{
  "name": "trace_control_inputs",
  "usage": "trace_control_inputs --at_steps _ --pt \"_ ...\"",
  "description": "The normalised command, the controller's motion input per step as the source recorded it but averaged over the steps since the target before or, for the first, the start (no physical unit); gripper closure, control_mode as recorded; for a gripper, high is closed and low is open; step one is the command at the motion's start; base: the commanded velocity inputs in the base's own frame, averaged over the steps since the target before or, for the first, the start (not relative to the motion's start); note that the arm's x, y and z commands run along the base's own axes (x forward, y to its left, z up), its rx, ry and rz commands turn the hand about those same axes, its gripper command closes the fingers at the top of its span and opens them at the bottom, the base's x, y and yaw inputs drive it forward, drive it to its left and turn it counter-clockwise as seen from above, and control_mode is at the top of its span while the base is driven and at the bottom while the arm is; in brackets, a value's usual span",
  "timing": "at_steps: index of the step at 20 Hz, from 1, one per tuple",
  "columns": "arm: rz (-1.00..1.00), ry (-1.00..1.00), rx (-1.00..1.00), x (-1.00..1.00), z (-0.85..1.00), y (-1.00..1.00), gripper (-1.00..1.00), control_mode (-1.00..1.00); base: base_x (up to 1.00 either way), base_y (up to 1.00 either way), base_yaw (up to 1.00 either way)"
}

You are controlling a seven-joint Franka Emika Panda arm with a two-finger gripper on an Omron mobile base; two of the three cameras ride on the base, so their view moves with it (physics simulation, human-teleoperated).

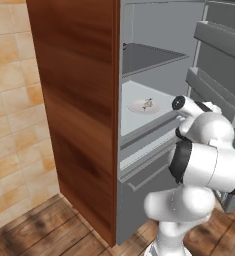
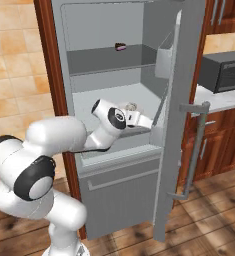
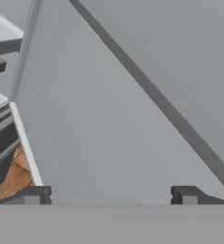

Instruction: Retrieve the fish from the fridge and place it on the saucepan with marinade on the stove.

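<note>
The fridge (image 1: pixel 79 100) stands open. On its middle shelf lies the small greyish-brown fish (image 1: pixel 147 103), resting on a pale round plate (image 1: pixel 139 108). In the right base view my white hand (image 2: pixel 140 121) reaches past the front of that shelf, just in front of the fish (image 2: pixel 131 106) and partly covering it. My gripper (image 3: pixel 111 195) is open with nothing between its dark fingertips (image 3: pixel 37 194), and it faces the bare grey inner side of the fridge door. The saucepan, the marinade and the stove are out of view.
The fridge door (image 2: pixel 181 100) is swung open to the right, with its bar handle (image 2: pixel 201 145) sticking out. A small dark item (image 2: pixel 120 47) sits on the upper shelf. A grey microwave (image 2: pixel 224 70) stands on the counter at the right. Door bins (image 1: pixel 219 55) hang beside my arm.
</note>
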Motion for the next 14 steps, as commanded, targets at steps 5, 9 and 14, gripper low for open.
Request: trace_control_inputs --at_steps 5,9,14 --pt "-0.09 0.00 0.00 0.38 -0.16 -0.83 -1.00 -1.00 0.00 0.00 0.00" --pt "-0.04 0.00 0.00 0.36 -0.18 -0.88 -1.00 -1.00 0.00 0.00 0.00" --pt "-0.02 0.00 0.01 0.34 -0.12 -0.90 -1.00 -1.00 0.00 0.00 0.00"
